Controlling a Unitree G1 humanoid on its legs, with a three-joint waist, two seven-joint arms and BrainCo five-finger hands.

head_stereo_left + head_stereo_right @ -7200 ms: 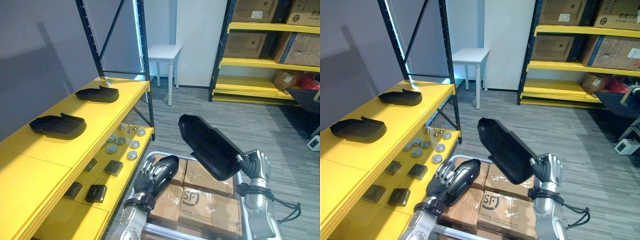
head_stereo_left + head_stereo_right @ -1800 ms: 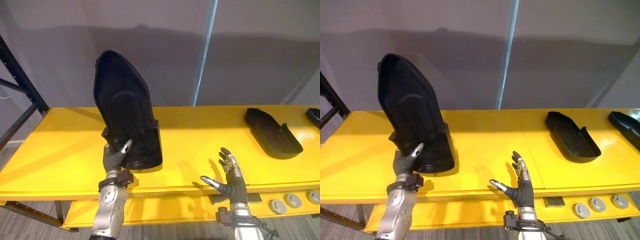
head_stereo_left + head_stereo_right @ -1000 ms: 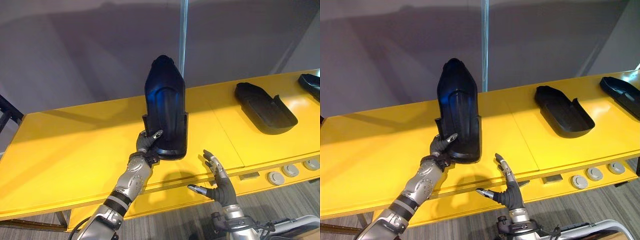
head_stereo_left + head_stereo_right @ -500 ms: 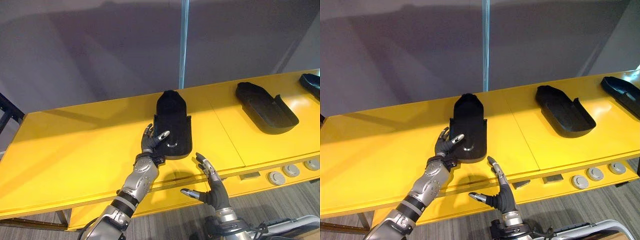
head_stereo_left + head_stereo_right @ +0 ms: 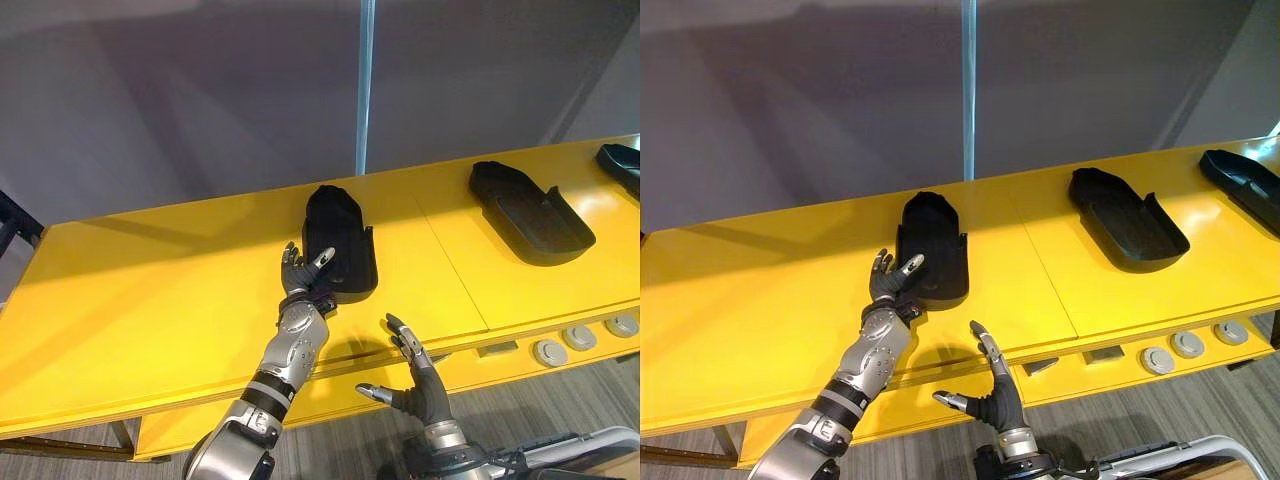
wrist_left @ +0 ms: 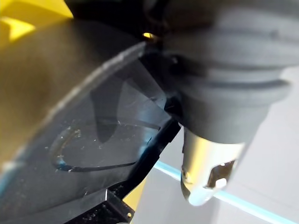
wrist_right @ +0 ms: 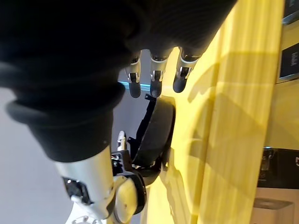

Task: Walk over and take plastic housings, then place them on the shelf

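Observation:
A black plastic housing (image 5: 340,245) lies flat on the yellow shelf (image 5: 150,290), hollow side up. My left hand (image 5: 298,275) is open at the housing's near left corner, fingers straight, and its thumb tip reaches the housing's edge. In the left wrist view the housing's dark inner surface (image 6: 93,140) is seen from very close. My right hand (image 5: 417,387) hangs open with spread fingers just in front of the shelf's front edge, holding nothing. From the right wrist view the same housing (image 7: 156,126) appears past the straight fingers (image 7: 154,77).
Two more black housings (image 5: 530,210) (image 5: 622,160) lie further right on the shelf. A lower shelf level holds round silver parts (image 5: 550,352) and a dark block (image 5: 497,349). A thin upright post (image 5: 366,90) and a grey wall stand behind the shelf.
A second ago my left hand held the housing upright on its end. The housing has been tipped back to lie flat, and the left hand's fingers have straightened and let it go.

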